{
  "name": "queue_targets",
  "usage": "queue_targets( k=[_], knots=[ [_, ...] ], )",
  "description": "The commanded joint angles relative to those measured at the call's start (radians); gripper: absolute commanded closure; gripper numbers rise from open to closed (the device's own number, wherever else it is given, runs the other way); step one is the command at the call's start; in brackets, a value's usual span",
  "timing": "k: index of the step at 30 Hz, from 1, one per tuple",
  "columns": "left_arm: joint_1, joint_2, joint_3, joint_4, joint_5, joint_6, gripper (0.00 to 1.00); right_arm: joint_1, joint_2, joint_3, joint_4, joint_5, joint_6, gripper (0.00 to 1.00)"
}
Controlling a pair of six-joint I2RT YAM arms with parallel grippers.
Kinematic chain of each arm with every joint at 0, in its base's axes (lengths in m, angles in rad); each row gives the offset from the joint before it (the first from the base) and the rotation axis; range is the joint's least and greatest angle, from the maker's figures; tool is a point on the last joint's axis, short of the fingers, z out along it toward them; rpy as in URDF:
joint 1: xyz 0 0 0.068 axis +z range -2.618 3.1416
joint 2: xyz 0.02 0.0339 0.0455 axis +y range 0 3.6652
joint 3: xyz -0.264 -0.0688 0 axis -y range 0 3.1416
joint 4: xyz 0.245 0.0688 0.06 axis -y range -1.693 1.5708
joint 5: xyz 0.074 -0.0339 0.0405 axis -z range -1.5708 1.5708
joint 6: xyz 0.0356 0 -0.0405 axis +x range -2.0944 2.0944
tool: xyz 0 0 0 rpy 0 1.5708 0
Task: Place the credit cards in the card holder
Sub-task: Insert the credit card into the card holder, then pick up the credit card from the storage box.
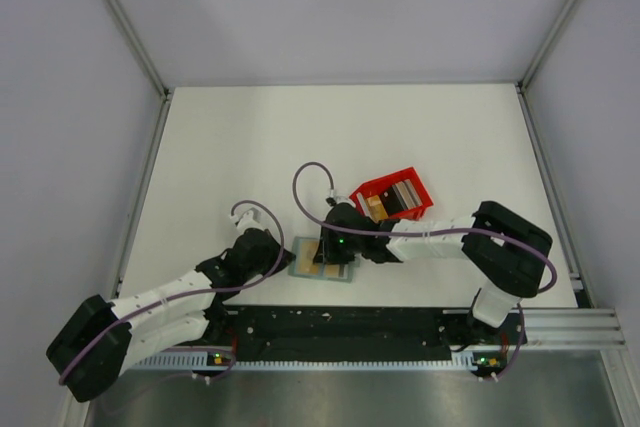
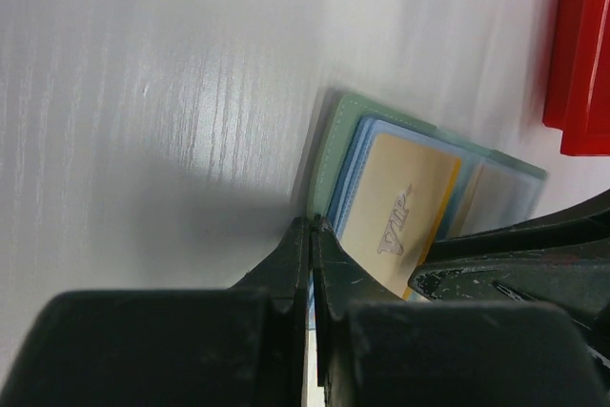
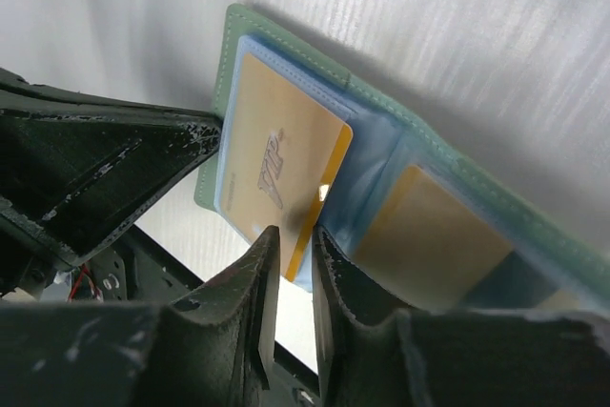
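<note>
A: Where's the grey-green square folding card holder (image 1: 303,259)?
B: Opened flat on the white table (image 1: 250,147), at the near edge, between the two arms. Left gripper (image 2: 312,226) at its left edge, right gripper (image 3: 291,235) at the right edge of its left half.
A: Cards?
B: Tan rectangular VIP card (image 3: 276,164) on the left half's pockets. Second tan card (image 3: 429,235) in a pocket of the right half.
A: Red plastic bin (image 1: 372,190)?
B: Behind the holder, to the right, apart from it. More thin cards (image 1: 400,197) in it.
</note>
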Motion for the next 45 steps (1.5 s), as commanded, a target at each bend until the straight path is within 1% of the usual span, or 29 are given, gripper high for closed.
queue_targets(
  k=[1,6,10,11,16,20,24,25,27,30,31,34,36,38,40,43,45],
  knots=[
    [-0.004,-0.003,0.0,-0.015,0.007,0.012,1.0,0.023,-0.006,0.092,0.067,-0.059,-0.025,0.83],
    [-0.006,-0.005,0.001,-0.015,0.009,0.012,1.0,0.021,0.029,0.12,0.043,-0.06,-0.016,0.82],
    [-0.004,-0.012,0.0,-0.015,0.007,0.01,1.0,0.023,0.025,0.117,0.006,-0.027,-0.011,0.81],
    [-0.004,-0.014,0.0,-0.044,0.004,0.01,1.0,0.023,0.019,0.116,-0.003,-0.008,-0.014,0.79],
    [-0.004,-0.044,0.001,-0.081,-0.008,-0.002,1.0,0.018,-0.024,0.1,-0.067,0.068,-0.045,0.73],
    [-0.004,-0.086,0.004,-0.119,-0.02,-0.008,1.0,0.0,-0.079,0.08,-0.083,0.075,-0.078,0.68],
    [-0.004,-0.097,0.044,-0.176,-0.033,0.004,1.0,-0.031,-0.136,0.08,-0.129,0.079,-0.106,0.65],
    [-0.004,-0.095,0.058,-0.189,-0.037,0.01,0.97,-0.037,-0.15,0.081,-0.144,0.079,-0.112,0.65],
    [-0.004,-0.089,0.083,-0.217,-0.056,0.021,0.84,-0.058,-0.175,0.083,-0.17,0.079,-0.129,0.64],
    [-0.004,-0.089,0.123,-0.277,-0.083,0.029,0.59,-0.1,-0.205,0.084,-0.199,0.069,-0.147,0.62],
    [-0.003,-0.091,0.133,-0.297,-0.095,0.03,0.48,-0.118,-0.216,0.089,-0.212,0.064,-0.153,0.62],
    [-0.003,-0.095,0.181,-0.376,-0.117,0.035,0.38,-0.149,-0.263,0.098,-0.247,0.065,-0.183,0.61],
    [-0.003,-0.097,0.216,-0.416,-0.143,0.039,0.31,-0.169,-0.302,0.101,-0.259,0.067,-0.203,0.59],
    [-0.003,-0.097,0.248,-0.438,-0.166,0.051,0.28,-0.201,-0.332,0.106,-0.297,0.066,-0.215,0.58],
    [-0.004,-0.094,0.282,-0.44,-0.189,0.076,0.23,-0.241,-0.36,0.112,-0.328,0.07,-0.238,0.57],
    [-0.001,-0.066,0.345,-0.406,-0.207,0.139,0.12,-0.304,-0.389,0.116,-0.366,0.07,-0.267,0.54],
    [-0.001,-0.025,0.392,-0.377,-0.204,0.194,0.05,-0.351,-0.397,0.116,-0.382,0.056,-0.287,0.51]
  ],
)
